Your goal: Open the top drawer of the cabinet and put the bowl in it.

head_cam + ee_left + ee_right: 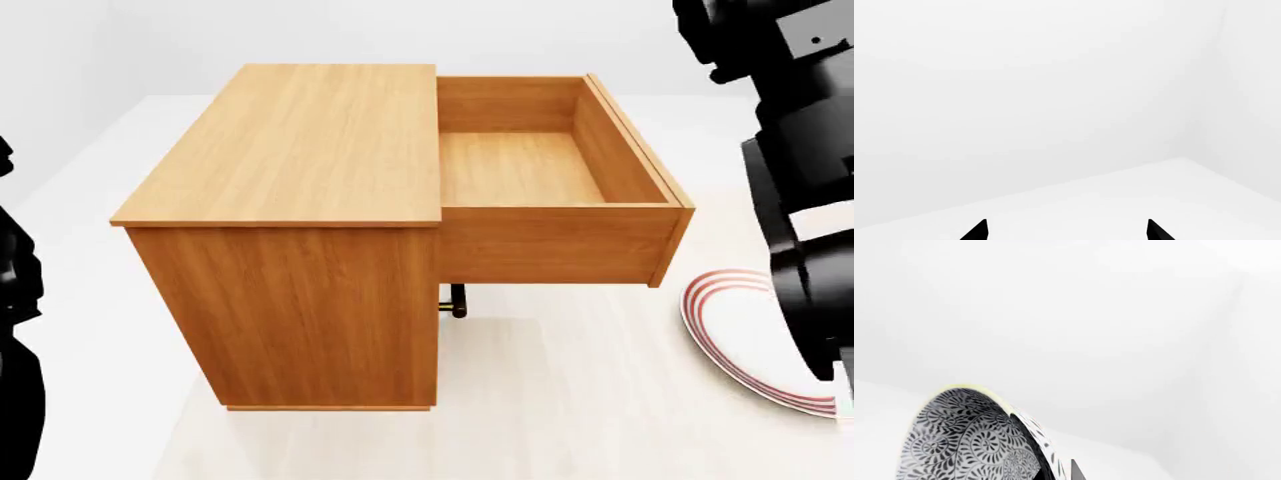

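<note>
Bowl [974,440] fills the right wrist view's lower left, tilted, your right gripper [1061,472] clamped on its rim for carrying. Head view: drawer [554,170] gapes at upper centre, ready; plate [747,340] lower right. Left wrist view: left gripper [1066,230], fingers apart, idle.

One cabinet [287,240], with one top drawer [554,205] pulled out; only one dark handle [457,300] shows beneath it, other drawers not countable from here. One bowl [974,440], one plate [747,335]. Two dark fingertips [977,231] in the left wrist view, one in the right.
</note>
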`<state>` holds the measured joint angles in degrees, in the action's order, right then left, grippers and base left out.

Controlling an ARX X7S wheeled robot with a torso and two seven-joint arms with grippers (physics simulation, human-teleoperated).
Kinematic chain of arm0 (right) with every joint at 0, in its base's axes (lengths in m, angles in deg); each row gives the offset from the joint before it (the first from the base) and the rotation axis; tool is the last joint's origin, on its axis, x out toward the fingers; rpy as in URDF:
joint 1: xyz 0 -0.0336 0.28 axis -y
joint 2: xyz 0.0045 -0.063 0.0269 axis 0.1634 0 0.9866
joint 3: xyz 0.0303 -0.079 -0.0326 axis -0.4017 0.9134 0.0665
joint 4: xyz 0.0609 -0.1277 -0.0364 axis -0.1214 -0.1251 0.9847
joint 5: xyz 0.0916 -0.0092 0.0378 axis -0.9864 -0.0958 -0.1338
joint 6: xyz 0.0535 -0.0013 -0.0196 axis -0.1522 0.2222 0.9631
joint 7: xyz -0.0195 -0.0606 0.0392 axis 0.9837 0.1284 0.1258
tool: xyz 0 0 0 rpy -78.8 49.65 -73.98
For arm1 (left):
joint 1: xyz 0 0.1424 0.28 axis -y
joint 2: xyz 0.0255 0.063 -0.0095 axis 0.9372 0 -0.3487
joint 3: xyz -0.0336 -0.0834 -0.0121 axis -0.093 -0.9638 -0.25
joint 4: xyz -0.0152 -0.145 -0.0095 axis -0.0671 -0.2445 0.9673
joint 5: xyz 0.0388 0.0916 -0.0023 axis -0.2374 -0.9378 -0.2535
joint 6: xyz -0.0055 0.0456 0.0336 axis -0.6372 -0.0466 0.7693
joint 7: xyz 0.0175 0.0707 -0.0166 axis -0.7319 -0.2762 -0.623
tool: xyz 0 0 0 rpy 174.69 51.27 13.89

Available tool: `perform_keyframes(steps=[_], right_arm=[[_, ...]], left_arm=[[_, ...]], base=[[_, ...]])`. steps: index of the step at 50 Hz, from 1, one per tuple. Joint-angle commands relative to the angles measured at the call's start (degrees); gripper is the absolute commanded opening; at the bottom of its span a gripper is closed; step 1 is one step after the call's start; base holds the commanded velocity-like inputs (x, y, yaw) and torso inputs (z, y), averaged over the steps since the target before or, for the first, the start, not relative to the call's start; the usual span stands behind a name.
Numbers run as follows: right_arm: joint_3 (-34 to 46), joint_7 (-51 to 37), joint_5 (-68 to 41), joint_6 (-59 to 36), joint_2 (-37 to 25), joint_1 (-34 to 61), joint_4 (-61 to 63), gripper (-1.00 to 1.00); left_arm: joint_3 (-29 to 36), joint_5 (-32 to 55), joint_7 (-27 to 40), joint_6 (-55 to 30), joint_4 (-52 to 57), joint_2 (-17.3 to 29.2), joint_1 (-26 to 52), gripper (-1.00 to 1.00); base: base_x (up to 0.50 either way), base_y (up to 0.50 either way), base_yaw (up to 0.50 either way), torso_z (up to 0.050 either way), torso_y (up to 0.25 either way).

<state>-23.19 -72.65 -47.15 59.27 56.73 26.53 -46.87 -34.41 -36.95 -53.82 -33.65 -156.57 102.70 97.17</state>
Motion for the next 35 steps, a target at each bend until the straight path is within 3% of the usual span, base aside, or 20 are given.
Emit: perform_keyframes(steps=[1,12,25,35], right_arm=[[3.9,-0.2,4.55,4.48,6.54,-4.73,-2.7,-1.0],[10.9,-3.24,5.04,0.02,9.18,-8.61,-1.06,-1.0],[27.54,-5.4,-10.49,-0.78,9.22,-7.23,-0.95,-1.0],[30.11,7.08,-20.66,-6.91,9.23,-0.17,-7.31,-1.0]], left_arm=[[-0.31,0.03,-0.2,0.29,0.0,-0.01,-0.17,1.0],[-0.72,0.03,-0.31,0.66,0.0,-0.04,-0.07,1.0],[-0.5,-0.14,-0.33,0.27,0.0,-0.01,0.24,1.0],[-0.41,-0.05,-0.8,0.81,0.0,-0.04,-0.19,1.0]], base=[[0.0,0.0,0.0,0.0,0.0],[0.0,0.0,0.0,0.0,0.001],[0.0,0.0,0.0,0.0,0.0],[0.0,0.0,0.0,0.0,0.001]])
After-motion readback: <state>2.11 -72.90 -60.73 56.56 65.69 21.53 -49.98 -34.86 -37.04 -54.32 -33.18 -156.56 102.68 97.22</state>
